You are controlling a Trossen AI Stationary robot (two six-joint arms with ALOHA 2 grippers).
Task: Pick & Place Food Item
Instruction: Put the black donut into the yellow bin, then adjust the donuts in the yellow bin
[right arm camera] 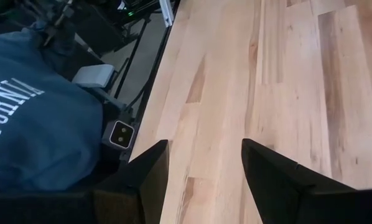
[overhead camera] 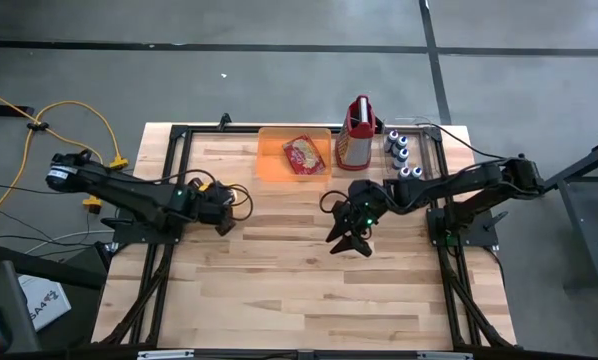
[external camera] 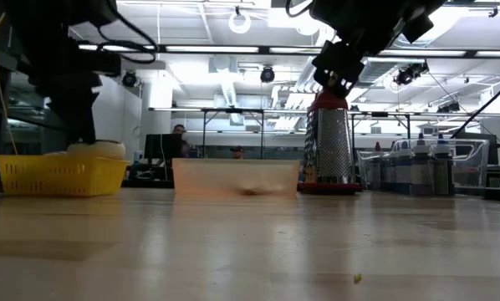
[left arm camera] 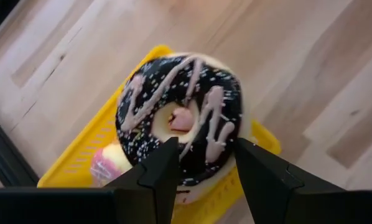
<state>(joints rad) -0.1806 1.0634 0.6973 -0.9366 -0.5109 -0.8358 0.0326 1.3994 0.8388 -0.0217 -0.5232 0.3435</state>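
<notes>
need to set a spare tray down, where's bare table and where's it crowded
The near half of the table, in front of both arms, is bare wood. The far edge is crowded: orange bin, grater, bottles. The yellow basket, with the donut held just over it, sits by the left gripper.

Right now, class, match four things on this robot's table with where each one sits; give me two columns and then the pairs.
Column one:
1. chocolate doughnut
2. metal grater
3. left pincer
4. right pincer

Column two:
A. open above bare wood near the table's middle
B. held just over the yellow basket
C. standing upright beside the orange tray
D. closed on the doughnut

Pairs: 1-B, 2-C, 3-D, 4-A
</notes>
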